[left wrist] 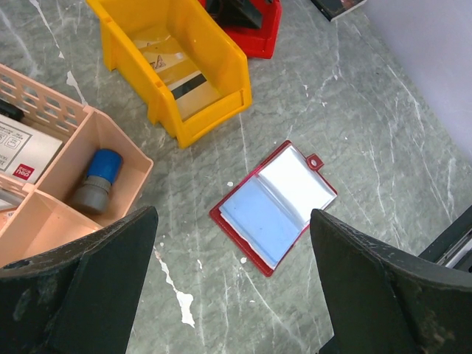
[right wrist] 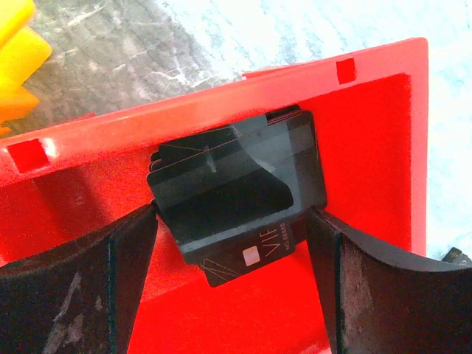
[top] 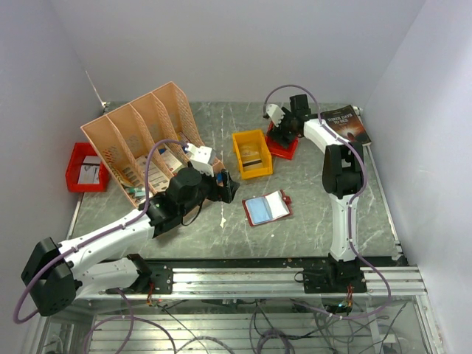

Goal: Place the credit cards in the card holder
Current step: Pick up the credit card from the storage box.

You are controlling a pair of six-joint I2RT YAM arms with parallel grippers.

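The card holder lies open and flat on the marble table, red-edged, with a blue face under its left page and a snap tab on the right. My left gripper hovers just left of it, open and empty. A fanned stack of dark credit cards, a lower one marked VIP, lies in a red bin at the back. My right gripper is down in that bin. Its jaws stand wide, one fingertip against each side of the stack.
A yellow bin holding a card-like piece with a dark stripe stands between the arms. A peach desk organizer fills the left. Another red bin sits at the far left, and a dark book at the back right.
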